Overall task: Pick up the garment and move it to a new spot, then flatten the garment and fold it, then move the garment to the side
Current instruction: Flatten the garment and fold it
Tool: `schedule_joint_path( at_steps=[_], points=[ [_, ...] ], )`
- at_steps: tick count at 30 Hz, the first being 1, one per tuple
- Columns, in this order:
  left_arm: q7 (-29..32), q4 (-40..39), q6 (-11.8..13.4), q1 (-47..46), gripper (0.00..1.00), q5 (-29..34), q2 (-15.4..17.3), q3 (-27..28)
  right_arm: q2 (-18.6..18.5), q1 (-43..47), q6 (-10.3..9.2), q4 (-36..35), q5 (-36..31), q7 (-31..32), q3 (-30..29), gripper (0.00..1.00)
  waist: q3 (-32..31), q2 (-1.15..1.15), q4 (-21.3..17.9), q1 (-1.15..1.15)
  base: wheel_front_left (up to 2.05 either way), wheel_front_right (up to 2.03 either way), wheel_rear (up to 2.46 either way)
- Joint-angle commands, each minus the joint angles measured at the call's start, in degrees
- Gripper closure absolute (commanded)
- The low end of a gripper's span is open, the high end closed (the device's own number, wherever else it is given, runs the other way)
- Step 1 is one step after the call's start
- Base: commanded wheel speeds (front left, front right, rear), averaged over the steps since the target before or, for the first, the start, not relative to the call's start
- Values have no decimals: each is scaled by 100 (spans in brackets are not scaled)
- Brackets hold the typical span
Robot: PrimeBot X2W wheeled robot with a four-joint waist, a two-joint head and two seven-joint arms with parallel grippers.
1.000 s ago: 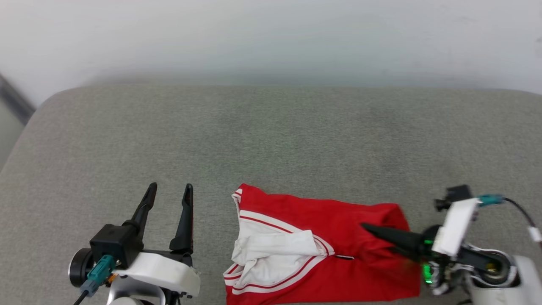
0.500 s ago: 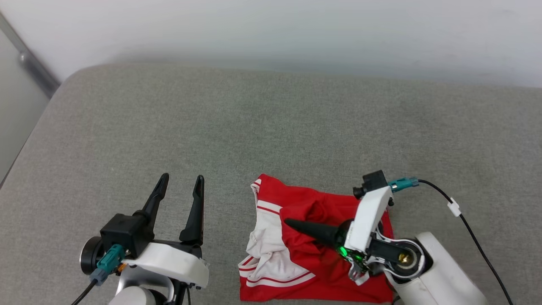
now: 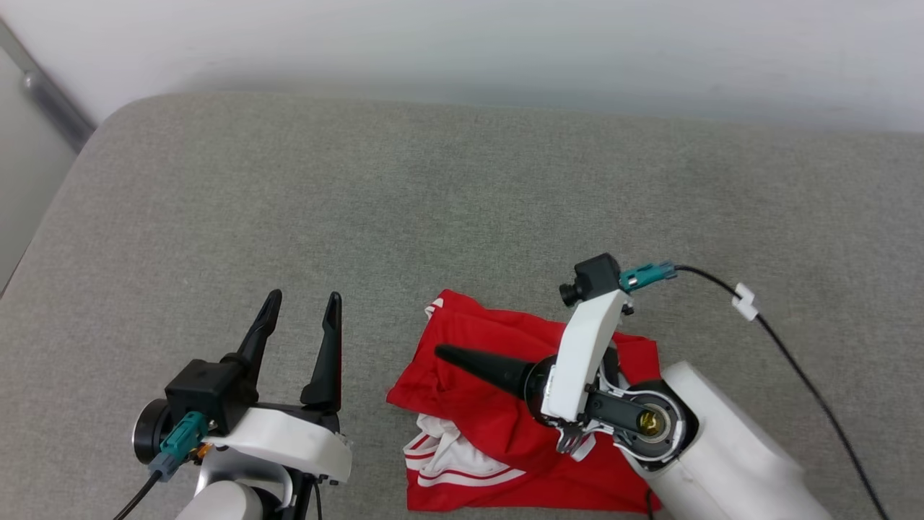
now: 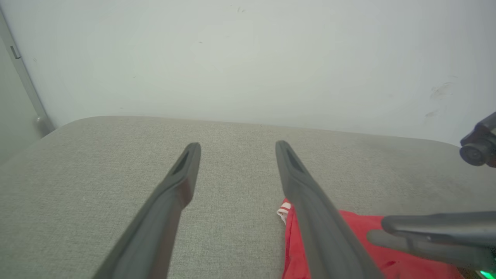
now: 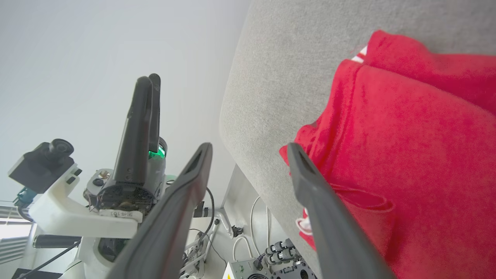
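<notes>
Garment (image 3: 498,440) lies bunched under the right gripper (image 5: 248,147), which is spread and empty; the left gripper (image 3: 304,296), also spread and empty, hangs beside it. Probably best to smooth the top fold outward from the right fingertips.

Red garment (image 3: 505,433), crumpled, partly folded

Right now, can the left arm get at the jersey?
Probably yes. The left gripper stands open just left of the jersey, with bare cushion between them. The right gripper hangs open over the jersey's middle, so its left edge looks like the free part.
</notes>
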Motion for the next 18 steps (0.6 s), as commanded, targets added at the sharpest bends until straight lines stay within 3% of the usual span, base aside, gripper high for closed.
schedule_joint_path(
  at_steps=[1, 5, 7, 8, 14, 18],
  points=[
    [-39, 16, -9, 42, 0, -17, 23, 31, -177, -100, 0, -223, -185, -150, 113, 0, -48, 0, -42, 0, 0, 0, 0],
    [-52, 35, 39, 123, 0, -32, 37, 52, -742, -201, 0, -632, -1201, -912, 404, 0, -144, 0, -132, 0, 0, 0, 0],
    [-60, 41, 66, 158, 0, -39, 35, 70, -1019, -226, 0, -620, -1983, -1473, 487, 0, -195, 0, -193, 0, 0, 0, 0],
    [-73, 52, 107, 223, 0, -55, 34, 92, -1210, -187, 0, -508, -2692, -1937, 404, 0, -252, 0, -273, 0, 0, 0, 0],
    [-102, 96, 171, 356, 0, -110, 52, 178, -1496, 324, 0, -276, -4241, -2694, -646, 0, -393, 0, -513, 0, 0, 0, 0],
    [-112, 120, 197, 414, 0, -138, 78, 243, -1477, 688, -1, -442, -4769, -2880, -1407, 0, -438, 0, -608, 0, 0, 0, 0]
  ],
)
